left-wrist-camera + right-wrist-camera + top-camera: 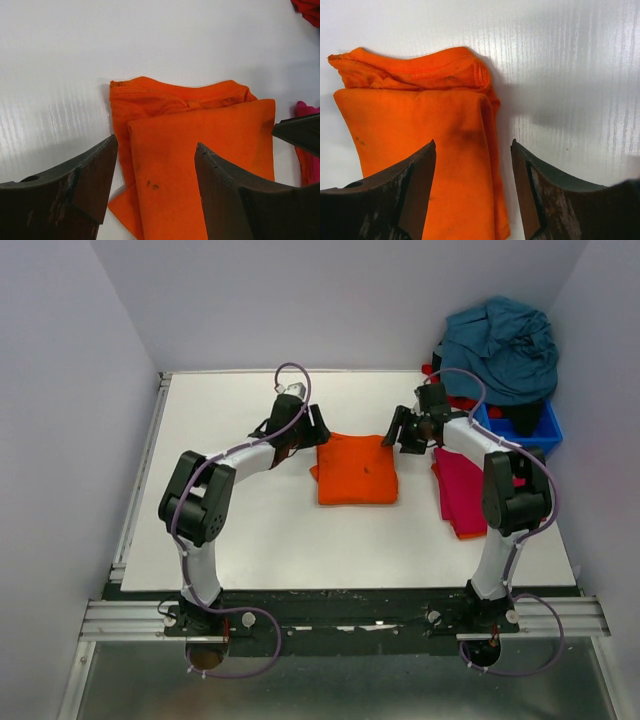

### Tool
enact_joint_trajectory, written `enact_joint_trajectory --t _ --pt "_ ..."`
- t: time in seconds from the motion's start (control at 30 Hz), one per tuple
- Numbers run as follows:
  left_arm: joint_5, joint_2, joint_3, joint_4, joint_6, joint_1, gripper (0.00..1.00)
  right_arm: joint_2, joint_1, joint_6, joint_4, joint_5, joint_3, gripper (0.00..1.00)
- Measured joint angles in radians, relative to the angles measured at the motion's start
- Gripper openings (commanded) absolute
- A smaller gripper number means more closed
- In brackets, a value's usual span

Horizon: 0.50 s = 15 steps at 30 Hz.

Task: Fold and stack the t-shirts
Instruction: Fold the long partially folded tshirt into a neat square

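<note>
A folded orange t-shirt (357, 469) lies in the middle of the white table (250, 530). My left gripper (312, 430) is open and empty above its far left corner; the shirt fills part of the left wrist view (200, 150). My right gripper (402, 432) is open and empty above its far right corner; its view shows the shirt's right edge (420, 125). A folded magenta-red t-shirt (459, 492) lies to the right, partly under my right arm. A teal-blue t-shirt (502, 348) is heaped on a blue bin (545, 432), with red cloth (462, 401) under it.
The bin stands at the far right corner against the wall. White walls close in the table on the left, back and right. A metal rail (140, 470) runs along the table's left edge.
</note>
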Motion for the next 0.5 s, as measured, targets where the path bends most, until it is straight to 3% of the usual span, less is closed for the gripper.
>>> enact_joint_trajectory --t 0.1,0.5 --pt "0.018 0.031 0.005 -0.002 -0.012 0.004 0.73 0.002 -0.015 0.003 0.010 -0.019 -0.008 0.64" --pt "0.086 0.175 0.101 -0.051 -0.034 0.023 0.68 0.120 -0.030 0.010 0.024 -0.098 0.042 0.63"
